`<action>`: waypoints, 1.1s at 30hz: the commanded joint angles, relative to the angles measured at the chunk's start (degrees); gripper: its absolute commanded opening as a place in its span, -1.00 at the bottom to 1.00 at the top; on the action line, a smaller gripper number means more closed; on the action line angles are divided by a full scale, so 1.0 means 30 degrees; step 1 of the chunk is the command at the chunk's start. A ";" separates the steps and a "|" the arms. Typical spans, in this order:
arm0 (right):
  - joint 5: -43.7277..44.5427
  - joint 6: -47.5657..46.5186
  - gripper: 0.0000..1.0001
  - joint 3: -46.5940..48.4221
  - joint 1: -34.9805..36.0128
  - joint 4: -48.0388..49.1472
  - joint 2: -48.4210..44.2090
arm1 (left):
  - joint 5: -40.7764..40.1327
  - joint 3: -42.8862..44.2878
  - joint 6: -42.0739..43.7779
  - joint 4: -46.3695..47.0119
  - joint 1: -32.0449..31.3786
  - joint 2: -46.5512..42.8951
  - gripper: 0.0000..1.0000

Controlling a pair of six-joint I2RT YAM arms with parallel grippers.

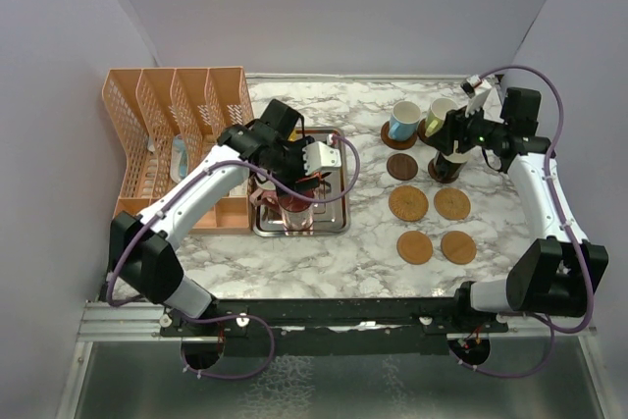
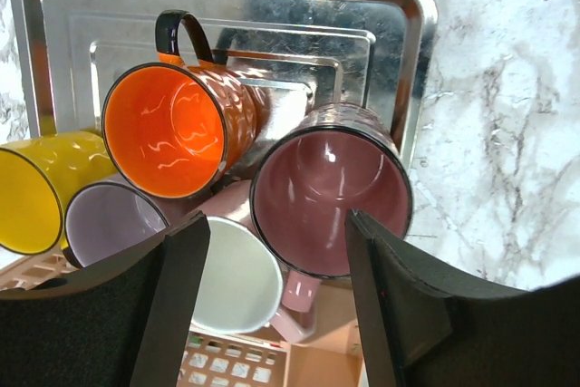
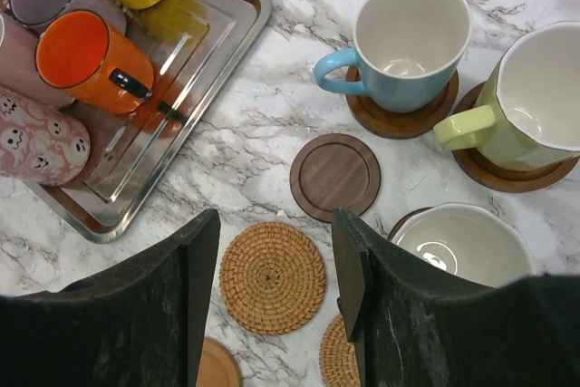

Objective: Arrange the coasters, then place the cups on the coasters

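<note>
Plain grey walls (image 1: pixel 343 7) close the scene in on three sides. A white marble table (image 1: pixel 324 257) with grey veins fills the space between them. At nine o'clock stands an orange plastic rack (image 1: pixel 172 105) with upright dividers. Just beside it, toward the centre, lies a steel tray (image 1: pixel 337 215).

The left claw (image 2: pixel 276 228) hangs over the tray's middle. It is released, its fingers spread above the cups and clasping none. The right claw (image 3: pixel 276 224) hovers at two o'clock, also released, with only marble and coasters showing in its gap.

Five cups crowd together in the tray: a maroon cup (image 2: pixel 331 188), an orange cup (image 2: pixel 168 129), a yellow cup (image 2: pixel 41 188), a purple cup (image 2: pixel 109 224) and a pink-white cup (image 2: pixel 236 278).

Between one and two o'clock, a blue cup (image 3: pixel 408 43), a pale green cup (image 3: pixel 544 88) and a black cup (image 1: pixel 448 164) each sit on a dark coaster. The black cup is just outside the right claw's finger.

A bare dark coaster (image 3: pixel 335 177) lies at the blue cup's six o'clock. Nearer six o'clock come two woven coasters (image 3: pixel 272 276), then two smooth tan coasters (image 1: pixel 414 247). None of these touch.
</note>
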 commanded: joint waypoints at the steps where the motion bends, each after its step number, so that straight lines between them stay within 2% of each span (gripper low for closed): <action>1: -0.0279 -0.0286 0.07 -0.0497 0.0037 0.0682 -0.0818 | 0.0342 0.0816 0.2039 0.0506 -0.0040 0.1101 0.31; 7: -0.0135 -0.0290 0.07 -0.0726 0.0061 0.0802 -0.0936 | 0.0312 0.1293 0.4029 0.0183 -0.0070 0.2239 0.33; 14: -0.0105 -0.0341 0.06 -0.0744 0.0049 0.0809 -0.0734 | 0.0305 0.1644 0.4647 -0.0208 -0.0070 0.3508 0.29; 33: -0.0095 -0.0465 0.06 -0.0884 0.0041 0.0837 -0.0488 | 0.2045 0.2256 0.3497 -0.1295 -0.0100 0.5300 -0.30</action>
